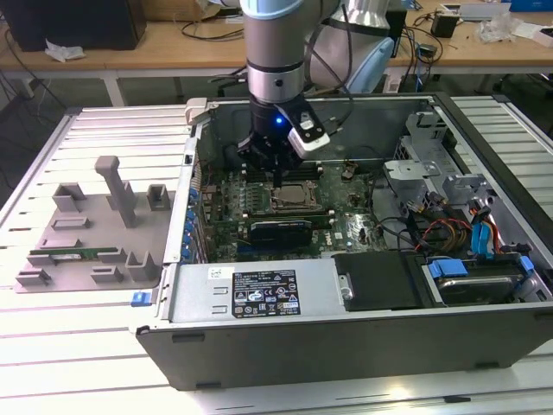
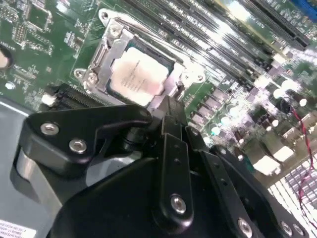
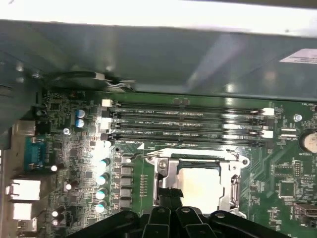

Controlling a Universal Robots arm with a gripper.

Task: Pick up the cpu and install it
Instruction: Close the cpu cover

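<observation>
The cpu point(image 2: 137, 77) lies flat inside the metal-framed socket point(image 2: 94, 64), silver top up, just beyond the tip of the end effector point(image 2: 166, 105) and slightly below it. In both wrist views the chip looks level within the frame, though whether it is fully seated on the contacts cannot be judged from here. The end effector hangs low over the socket's near edge, its black fingers drawn together and seemingly gripping nothing; the tip appears to stand at or just off the chip's rim. On either side of the socket run the long memory slots point(image 3: 188, 119) of the green motherboard point(image 3: 74, 148), all inside the opened computer case point(image 1: 346, 354) on the table point(image 1: 86, 372). A grey parts tray point(image 1: 86, 233) sits well apart from the end effector, outside the case. The risk now is a nudge: any sideways drift or downward press by the tip at the chip's edge could tilt it in the socket and bend the contacts beneath.
</observation>
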